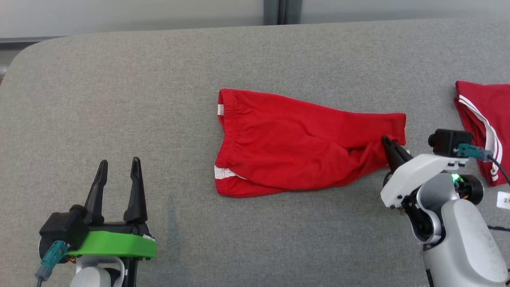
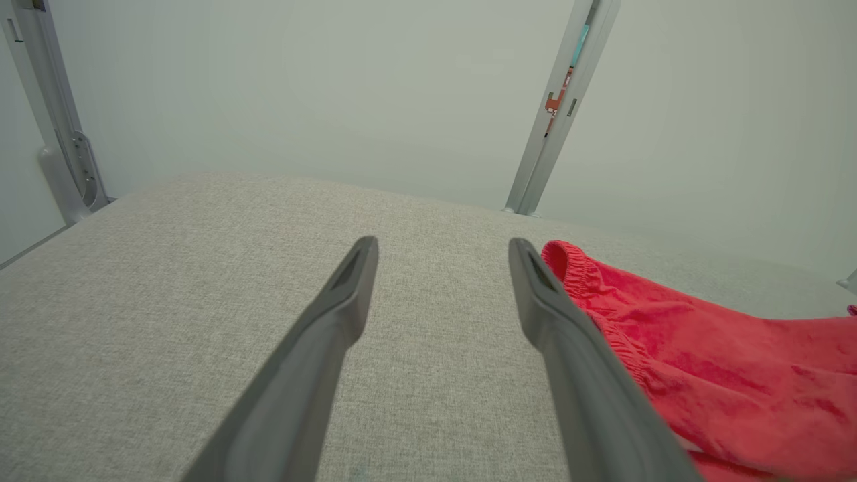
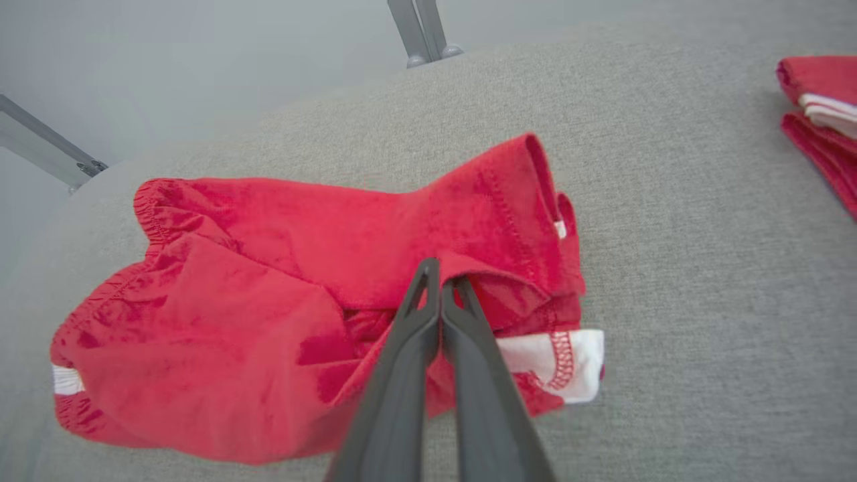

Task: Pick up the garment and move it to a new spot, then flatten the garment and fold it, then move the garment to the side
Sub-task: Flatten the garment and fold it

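Observation:
The garment (image 1: pixel 295 143) is a pair of red shorts with white stripes, lying rumpled in the middle of the grey cushion, waistband to the left. My right gripper (image 1: pixel 388 144) is at its right end, near the leg hem. In the right wrist view the fingers (image 3: pixel 428 301) are pressed together with a fold of the garment (image 3: pixel 268 301) pinched at their tips. My left gripper (image 1: pixel 119 169) stands open at the lower left, well clear of the cloth; in the left wrist view the garment's waistband (image 2: pixel 589 281) lies just right of its open fingers (image 2: pixel 348 301).
A second red garment with white stripes (image 1: pixel 484 119) lies at the right edge of the cushion (image 1: pixel 119 99). A grey metal post (image 2: pixel 556 114) rises behind the cushion's far edge. Bare grey fabric stretches left of the shorts.

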Available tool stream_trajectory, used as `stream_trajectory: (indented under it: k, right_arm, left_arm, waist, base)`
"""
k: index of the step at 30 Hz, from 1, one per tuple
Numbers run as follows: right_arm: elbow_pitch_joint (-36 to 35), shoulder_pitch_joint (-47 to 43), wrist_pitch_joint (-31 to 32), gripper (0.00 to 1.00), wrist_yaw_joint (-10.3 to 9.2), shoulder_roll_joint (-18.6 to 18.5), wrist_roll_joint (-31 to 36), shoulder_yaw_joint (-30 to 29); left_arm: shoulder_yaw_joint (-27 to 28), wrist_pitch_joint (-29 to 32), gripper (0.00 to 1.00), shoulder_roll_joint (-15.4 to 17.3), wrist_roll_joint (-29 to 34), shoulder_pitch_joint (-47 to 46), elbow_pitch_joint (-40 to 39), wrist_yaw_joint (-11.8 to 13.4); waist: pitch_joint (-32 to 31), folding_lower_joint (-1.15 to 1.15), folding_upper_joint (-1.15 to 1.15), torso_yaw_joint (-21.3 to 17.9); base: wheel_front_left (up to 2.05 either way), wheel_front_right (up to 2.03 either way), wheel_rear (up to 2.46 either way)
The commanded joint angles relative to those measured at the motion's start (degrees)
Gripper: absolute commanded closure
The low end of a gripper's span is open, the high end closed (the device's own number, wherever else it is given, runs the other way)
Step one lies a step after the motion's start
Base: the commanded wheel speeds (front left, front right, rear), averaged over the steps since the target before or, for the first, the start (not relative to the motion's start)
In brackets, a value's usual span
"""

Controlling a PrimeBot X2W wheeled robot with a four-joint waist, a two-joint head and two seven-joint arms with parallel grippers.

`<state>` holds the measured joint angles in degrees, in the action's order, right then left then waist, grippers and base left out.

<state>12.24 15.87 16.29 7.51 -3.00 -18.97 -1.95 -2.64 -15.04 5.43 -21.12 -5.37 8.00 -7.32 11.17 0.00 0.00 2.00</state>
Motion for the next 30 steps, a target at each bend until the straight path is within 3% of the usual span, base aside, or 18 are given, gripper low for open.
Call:
stream_trajectory:
  k: [1,7,16,17,18,24,30]
  right_arm:
    - [-0.36,1.89,-0.98,1.0,-0.05,-0.7,0.65,-0.01]
    - [3.27,9.68,-2.38,1.0,-0.05,-2.3,-0.41,-0.05]
    - [15.64,21.71,-5.33,1.0,-0.05,-4.41,-0.95,-3.33]
    - [17.63,22.64,-5.28,0.08,-0.05,-4.39,-0.57,-4.01]
    - [18.77,23.28,-5.37,0.0,-0.03,-4.45,-0.15,-4.24]
    - [21.38,24.9,-8.76,0.0,-0.04,-4.95,-0.39,-4.57]
    - [16.39,20.82,-12.65,0.0,-0.05,-6.88,-1.82,-2.91]
  left_arm:
    - [0.15,-0.16,0.0,0.4,0.04,-0.99,-0.42,-0.28]
    - [-0.3,-0.16,0.0,0.28,0.42,-2.37,-1.69,-0.28]
    - [-1.78,-0.16,0.0,-0.12,-0.05,-5.28,-2.28,-0.28]
    - [-1.97,-0.16,0.0,-0.2,-0.08,-5.53,-2.28,-0.27]
    - [-2.09,-0.16,0.0,-0.25,-0.11,-5.64,-2.27,-0.27]
    - [-1.62,-0.16,0.0,-0.49,-0.01,-5.75,-2.15,-0.27]
    - [-0.42,-0.16,0.0,-0.34,0.38,-3.94,-1.99,-0.27]
  waist:
    - [0.72,0.0,0.0,-0.04]
    - [3.3,0.0,0.0,0.73]
    - [7.6,0.0,0.0,3.91]
    - [7.89,0.0,0.0,4.3]
    - [8.05,0.0,0.0,4.6]
    - [7.66,0.0,0.0,5.03]
    - [5.25,0.0,0.0,3.39]
  base:
    - [0.0,0.0,0.0]
    - [0.0,0.0,0.0]
    - [0.0,0.0,0.0]
    - [0.0,0.0,0.0]
    - [0.0,0.0,0.0]
    - [0.0,0.0,0.0]
    - [0.0,0.0,0.0]
